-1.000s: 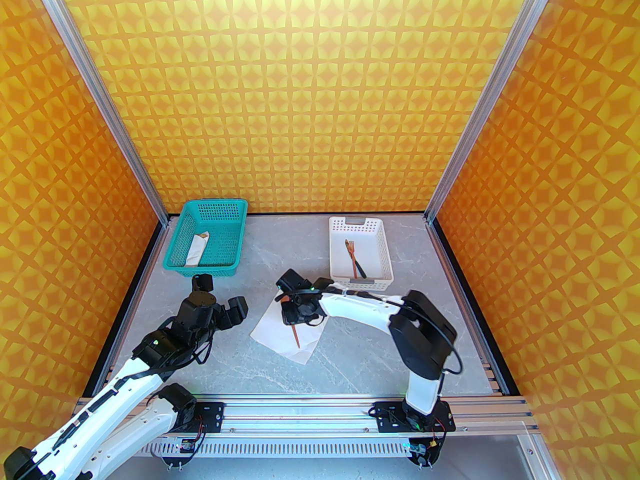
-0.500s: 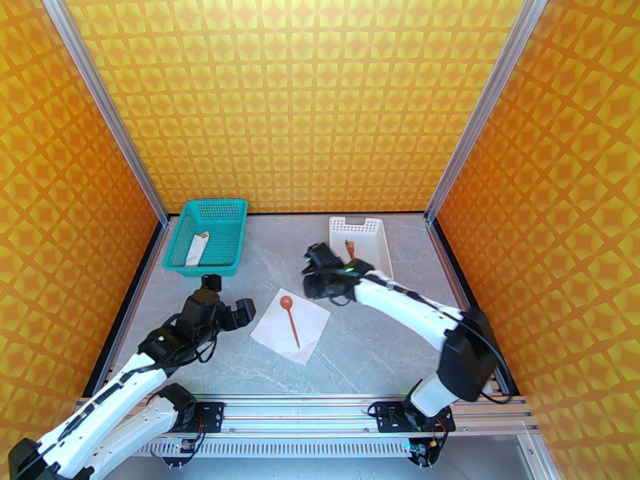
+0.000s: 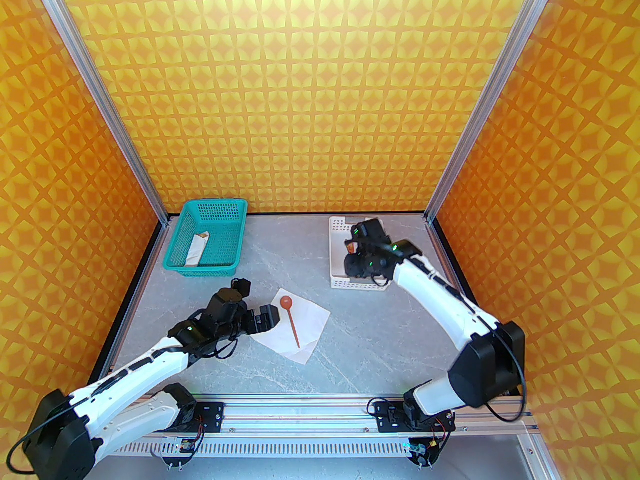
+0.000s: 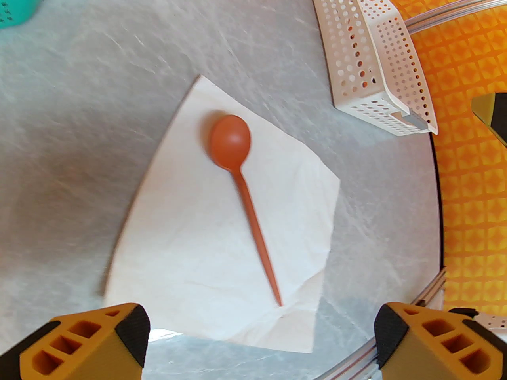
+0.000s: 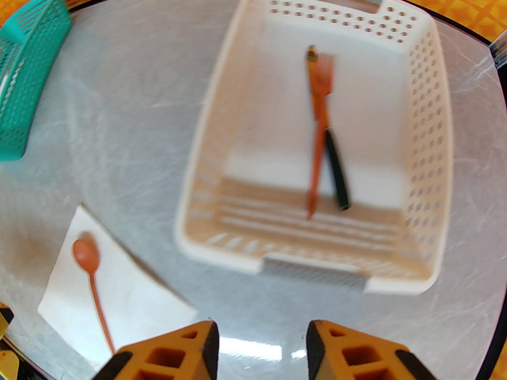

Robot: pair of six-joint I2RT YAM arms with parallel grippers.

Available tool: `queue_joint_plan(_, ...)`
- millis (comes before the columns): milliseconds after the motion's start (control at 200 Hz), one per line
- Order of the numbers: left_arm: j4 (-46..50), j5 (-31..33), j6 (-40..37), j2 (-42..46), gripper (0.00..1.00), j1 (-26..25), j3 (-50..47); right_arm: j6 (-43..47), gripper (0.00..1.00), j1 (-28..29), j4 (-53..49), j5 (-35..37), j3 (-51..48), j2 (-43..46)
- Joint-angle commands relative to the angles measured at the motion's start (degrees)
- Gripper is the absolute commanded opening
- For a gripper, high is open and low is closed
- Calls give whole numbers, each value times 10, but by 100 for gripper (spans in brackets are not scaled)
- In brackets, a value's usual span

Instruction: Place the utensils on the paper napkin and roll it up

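Note:
The white paper napkin [image 3: 306, 327] lies flat mid-table with the reddish-brown spoon [image 3: 291, 315] resting across it, bowl toward the far side. Just off the napkin's left corner hovers my left gripper [image 3: 255, 301], open. From the left wrist, its fingers [image 4: 130, 331] stand wide apart above the napkin [image 4: 186, 228] and spoon [image 4: 242, 196]. My right gripper [image 3: 356, 263] hangs over the white basket [image 3: 337, 260]. The right wrist view has it open and empty [image 5: 259, 350], above the orange fork [image 5: 319, 133] and the dark-handled knife [image 5: 336, 168], which lie crossed inside the basket [image 5: 431, 133].
A teal basket [image 3: 220, 218] stands at the back left and holds a white paper tube with a tan tip [image 3: 196, 250]. Aluminium posts and orange patterned walls enclose the table. The arm bases sit on a rail along the near edge.
My right gripper left the spoon on the napkin and swung back and right to above the white basket, opening a little. My left gripper moved right, up to the napkin's left corner.

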State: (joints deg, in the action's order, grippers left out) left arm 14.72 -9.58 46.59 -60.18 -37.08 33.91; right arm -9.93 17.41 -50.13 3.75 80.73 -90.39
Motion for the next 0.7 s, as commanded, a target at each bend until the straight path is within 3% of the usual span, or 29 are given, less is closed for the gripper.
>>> queue_joint_plan(0, -38, -25, 24, -14, 99, -3, -2, 54, 40, -32, -25, -36, 33, -50)
queue_joint_plan(195, -37, -29, 32, -27, 99, -19, -3, 67, 38, -71, -32, -44, 81, -118)
queue_joint_plan(695, -37, -29, 28, -132, 99, -27, 21, 95, 40, -95, -66, -20, 195, -244)
